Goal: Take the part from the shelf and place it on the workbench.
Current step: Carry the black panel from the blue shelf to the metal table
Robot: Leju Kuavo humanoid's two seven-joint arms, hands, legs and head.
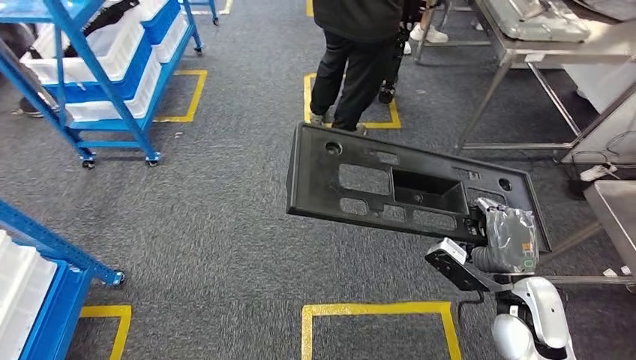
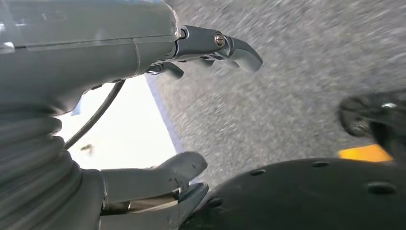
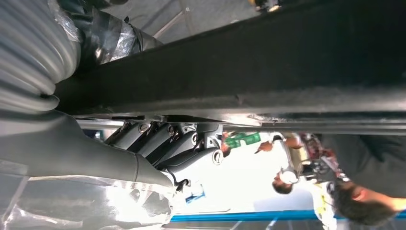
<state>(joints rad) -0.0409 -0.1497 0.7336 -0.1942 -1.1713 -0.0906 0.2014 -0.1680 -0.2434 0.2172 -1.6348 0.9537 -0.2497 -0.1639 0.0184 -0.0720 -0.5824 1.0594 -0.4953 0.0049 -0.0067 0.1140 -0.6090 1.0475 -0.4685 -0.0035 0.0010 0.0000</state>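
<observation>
One black part (image 1: 405,187), a long flat panel with cut-outs and a deep rectangular pocket, is held in the air over the grey carpet (image 1: 210,225), tilted, its far end toward a person (image 1: 356,52) standing in a yellow floor square (image 1: 352,120). The right hand (image 1: 510,236), wrapped in clear film, grips the panel at its near right corner; in the right wrist view the dark fingers (image 3: 182,141) curl tight against the panel's edge (image 3: 249,81), with the thumb side on the other face.

The left hand (image 2: 158,120) holds nothing: its fingers (image 2: 225,48) and thumb (image 2: 163,175) stand well apart, hanging over blurred carpet beside a pale surface, with a dark rounded shape in the lower part of that view.

A steel desk (image 1: 547,45) stands at the far right, bearing a grey tray-like object (image 1: 536,19), and the corner of another steel surface (image 1: 615,206) shows at the right edge, just beyond the panel. The panel touches neither. Blue shelves (image 1: 105,67) on castors, loaded with white bins, stand at the far left, and another blue shelf (image 1: 45,285) with white bins sits at the near left. A second yellow square (image 1: 375,322) is marked on the carpet just below the panel.
</observation>
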